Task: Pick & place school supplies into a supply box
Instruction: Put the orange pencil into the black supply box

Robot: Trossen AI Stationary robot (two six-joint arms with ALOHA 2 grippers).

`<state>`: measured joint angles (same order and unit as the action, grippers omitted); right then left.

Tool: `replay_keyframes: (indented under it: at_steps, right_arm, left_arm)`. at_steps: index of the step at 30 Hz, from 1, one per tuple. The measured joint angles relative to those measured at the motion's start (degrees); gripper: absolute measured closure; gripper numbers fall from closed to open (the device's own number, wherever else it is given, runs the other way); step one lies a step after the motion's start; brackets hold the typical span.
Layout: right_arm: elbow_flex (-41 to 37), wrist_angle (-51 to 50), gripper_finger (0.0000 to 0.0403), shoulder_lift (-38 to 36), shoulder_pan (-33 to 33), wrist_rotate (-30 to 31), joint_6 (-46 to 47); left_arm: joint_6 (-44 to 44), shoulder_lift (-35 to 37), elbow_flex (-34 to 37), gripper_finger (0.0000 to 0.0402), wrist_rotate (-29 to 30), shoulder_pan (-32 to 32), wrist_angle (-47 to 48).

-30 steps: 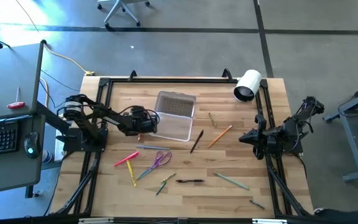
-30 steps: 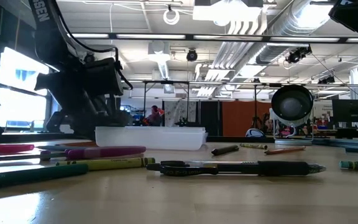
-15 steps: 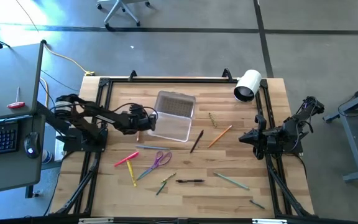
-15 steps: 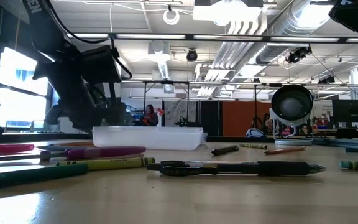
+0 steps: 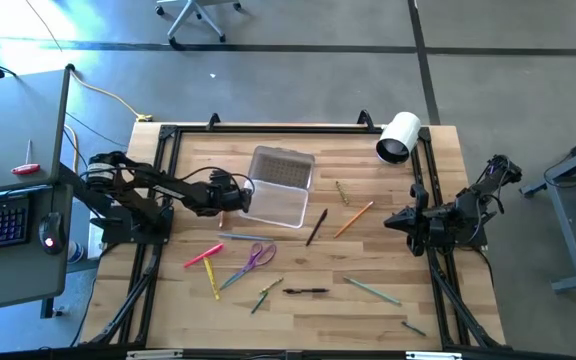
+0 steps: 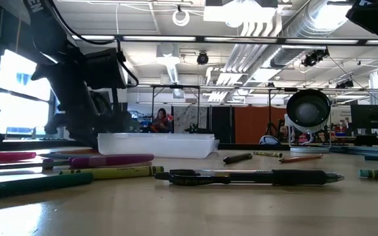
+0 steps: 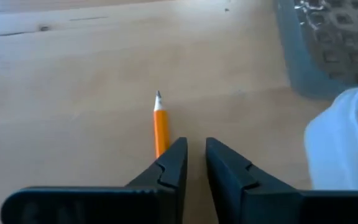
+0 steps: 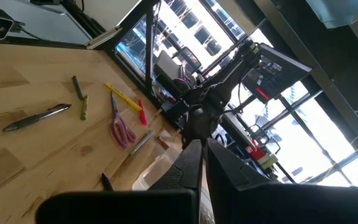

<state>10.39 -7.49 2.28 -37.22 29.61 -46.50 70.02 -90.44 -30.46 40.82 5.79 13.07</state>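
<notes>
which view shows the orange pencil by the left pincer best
The left wrist view: the orange pencil lies on the wood just ahead of the left pincer, tip clear. The high view shows only a sliver beside that arm; the low and right wrist views don't show it clearly.

Supply box (image 5: 278,186) mid-table; scissors (image 5: 256,258) nearer front; roll (image 5: 399,137) far right corner.

— What do we see on the wooden table (image 5: 388,215)?
— Pens and pencils (image 5: 353,219), purple scissors (image 5: 257,256), the clear supply box (image 5: 277,184), and a white roll (image 5: 398,137) by one corner.
</notes>
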Motion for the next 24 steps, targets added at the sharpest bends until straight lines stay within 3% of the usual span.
replay_keyframes:
  at_steps: [5, 14, 19, 24]
  right_arm:
    - [0.0, 0.0, 0.0402, 0.0, 0.0, 0.0, 0.0]
    - [0.0, 0.0, 0.0402, 0.0, 0.0, -0.1, 0.0]
    - [0.0, 0.0, 0.0402, 0.0, 0.0, -0.3, 0.0]
    - [0.0, 0.0, 0.0402, 0.0, 0.0, -0.4, 0.0]
  left_arm:
    - [3.8, 0.6, 0.1, 0.0320, 3.0, -3.7, 4.1]
    - [5.3, 11.4, 0.1, 0.0347, 6.2, -7.7, 9.7]
    - [5.5, 13.0, 0.1, 0.0322, 5.7, -7.6, 12.6]
    - [8.0, 9.8, 0.1, 0.0266, 5.0, -7.6, 12.6]
